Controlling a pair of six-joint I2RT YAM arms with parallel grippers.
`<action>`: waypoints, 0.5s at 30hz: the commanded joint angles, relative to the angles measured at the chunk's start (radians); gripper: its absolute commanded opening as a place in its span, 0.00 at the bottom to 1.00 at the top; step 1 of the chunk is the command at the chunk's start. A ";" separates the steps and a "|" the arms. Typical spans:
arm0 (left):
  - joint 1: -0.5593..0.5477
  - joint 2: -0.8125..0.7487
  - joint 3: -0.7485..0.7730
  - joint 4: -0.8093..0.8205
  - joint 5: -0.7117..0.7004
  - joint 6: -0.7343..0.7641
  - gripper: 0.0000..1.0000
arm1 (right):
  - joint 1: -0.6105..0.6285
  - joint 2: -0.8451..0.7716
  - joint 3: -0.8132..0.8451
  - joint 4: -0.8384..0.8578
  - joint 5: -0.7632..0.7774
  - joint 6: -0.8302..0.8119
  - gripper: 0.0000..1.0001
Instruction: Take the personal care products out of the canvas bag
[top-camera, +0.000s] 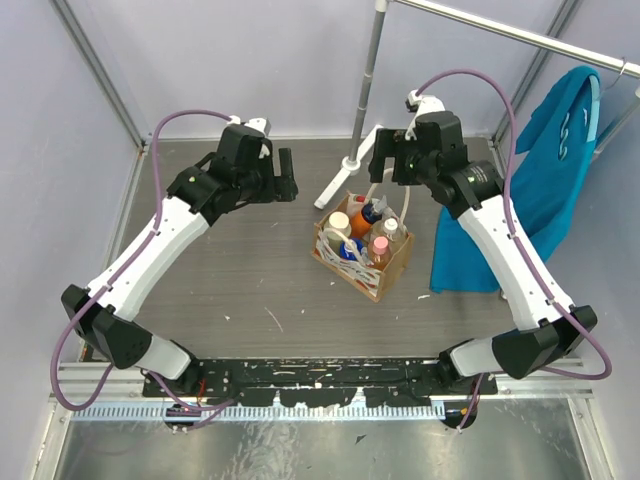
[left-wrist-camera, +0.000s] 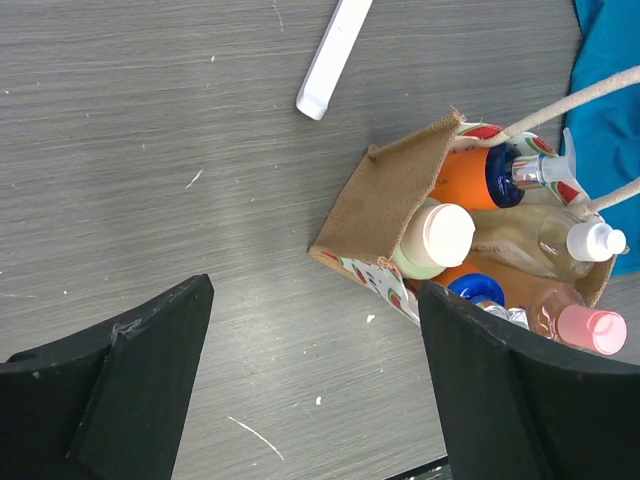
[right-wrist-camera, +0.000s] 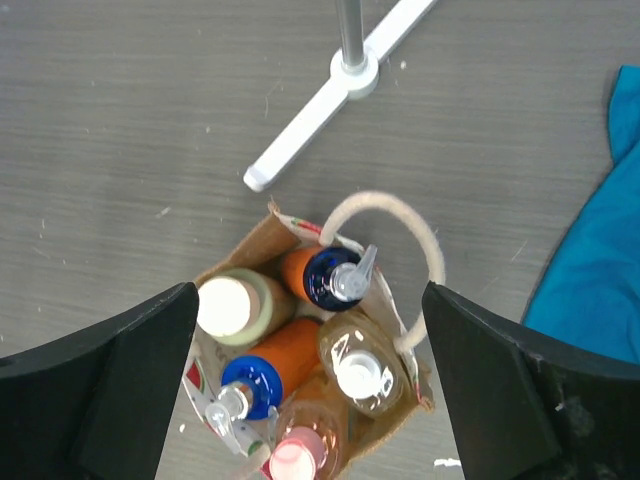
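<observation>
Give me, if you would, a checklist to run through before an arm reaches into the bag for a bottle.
1. Right gripper open: ok, jaws wide apart.
2. Right gripper above the canvas bag: ok, the bag shows between its fingers.
3. Personal care products upright, caps up: ok.
4. Rope handle clear of the products: not ok, it arches right beside one blue-capped sprayer.
5. Left gripper out of the way: ok, open, off to the bag's side.
6. Gap down to the caps: cannot tell.
</observation>
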 joint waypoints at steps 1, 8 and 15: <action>0.004 -0.019 0.010 0.020 -0.009 0.024 0.91 | -0.002 -0.049 -0.068 -0.051 -0.058 0.019 1.00; 0.004 -0.073 -0.080 0.062 -0.024 0.027 0.79 | -0.002 -0.140 -0.270 -0.042 -0.115 0.040 1.00; 0.004 -0.101 -0.121 0.078 -0.016 0.017 0.79 | -0.002 -0.122 -0.342 0.008 -0.171 0.031 0.99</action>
